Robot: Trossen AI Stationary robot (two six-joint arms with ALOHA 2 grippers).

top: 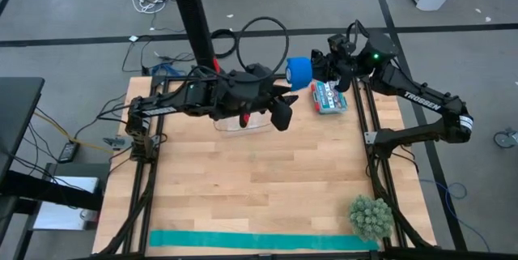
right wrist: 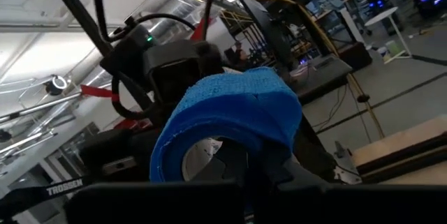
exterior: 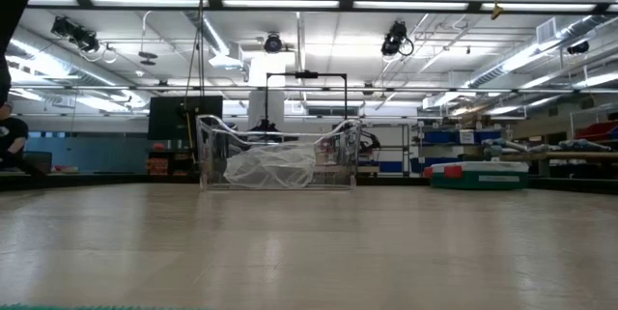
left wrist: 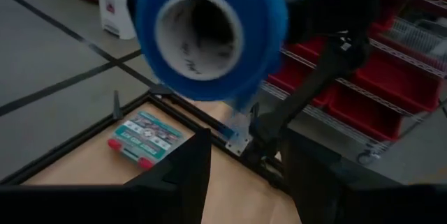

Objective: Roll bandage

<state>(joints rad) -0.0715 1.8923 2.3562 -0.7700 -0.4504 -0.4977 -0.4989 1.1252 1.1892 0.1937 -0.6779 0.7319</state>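
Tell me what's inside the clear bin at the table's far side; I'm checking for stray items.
Inside the clear bin lies crumpled clear plastic. Anything beneath the plastic is covered; from above, the left arm hides much of it.

Two dark arms, matte black housings.
Right arm (top: 421, 102): white TROSSEN lettering, green indicator light near wrist. Left arm (top: 194, 98): black cables, red tag.
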